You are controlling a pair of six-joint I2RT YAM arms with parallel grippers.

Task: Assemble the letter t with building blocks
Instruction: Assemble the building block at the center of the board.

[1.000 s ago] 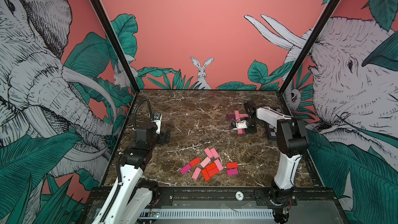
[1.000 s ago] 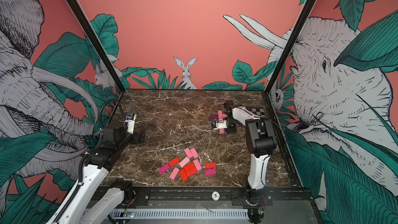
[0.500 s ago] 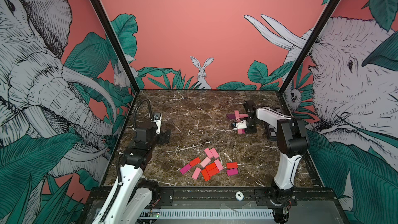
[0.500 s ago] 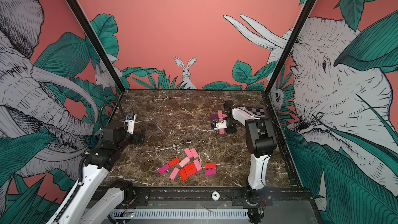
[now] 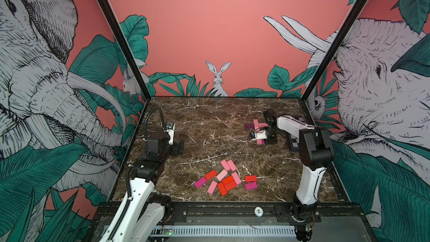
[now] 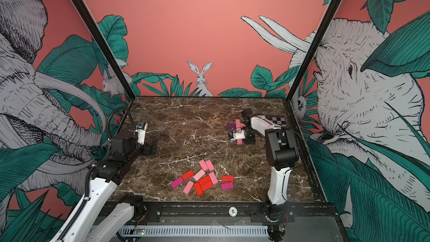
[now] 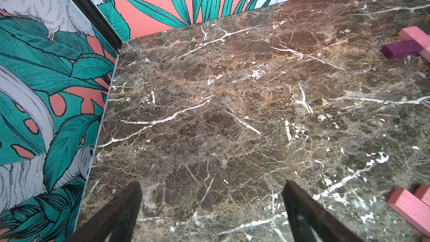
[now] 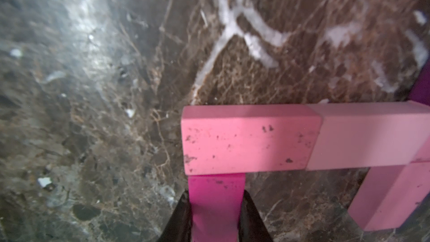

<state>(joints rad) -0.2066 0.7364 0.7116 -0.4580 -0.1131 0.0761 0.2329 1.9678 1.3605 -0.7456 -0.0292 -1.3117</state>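
Partial T of blocks (image 5: 256, 125) lies on the table (image 5: 209, 117) just beside the board (image 6: 277, 120), on its left-arm side. In the right wrist view, a pink block (image 8: 251, 140) sits end to end with a pale pink block (image 8: 367, 136). A second pink block (image 8: 391, 196) runs off at a right angle from the pale one. Purple block (image 8: 422, 84) is cut off at the frame edge.

Right gripper (image 8: 215, 196) pinches a magenta block (image 8: 216, 206) by its long sides. The block's end is up against the pink block's long side; touching or just apart, can't tell.

Loose pile (image 5: 226, 179) of red, pink and magenta blocks lies flat, well apart from the board and nearer the camera in both top views.

Left gripper (image 7: 212, 183) is spread wide over bare table, far across from the board, holding nothing.
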